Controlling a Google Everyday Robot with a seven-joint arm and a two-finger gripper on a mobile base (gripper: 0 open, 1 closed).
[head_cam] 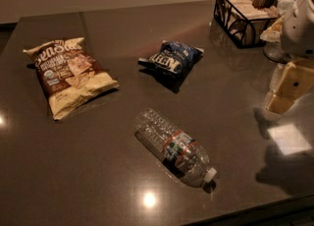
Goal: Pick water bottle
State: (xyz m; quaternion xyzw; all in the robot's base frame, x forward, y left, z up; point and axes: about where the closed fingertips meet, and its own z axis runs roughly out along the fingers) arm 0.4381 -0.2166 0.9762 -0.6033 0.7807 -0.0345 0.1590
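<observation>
A dark, glossy countertop (98, 181) fills the view beneath a pale wall, with a small bright spot of light (149, 199) reflected near its front edge. The robot's gripper (287, 90), a yellowish piece hanging below the white arm (301, 23), sits at the far right of the view over the counter's right side. It grips nothing, and it is fully open. A dark shadow (289, 168) lies on the counter below it, beside a pale square patch of light (289, 139).

Just behind the arm, at the counter's back right corner, stands a black wire basket (240, 16) holding tan packets.

The water bottle (174, 146) lies on its side in the front middle of the counter, well apart from the gripper and to the left of it. It is clear and ribbed, with a dark label (179, 150) edged in red around its middle. Its white cap (210, 174) points toward the front right and its base toward the back left.

Behind the bottle, near the counter's centre, lies a crumpled blue snack bag (174, 58), apart from it. Farther left lies a brown and cream chip bag (68, 75), flat on the counter and angled, touching neither the bottle nor the blue bag.
</observation>
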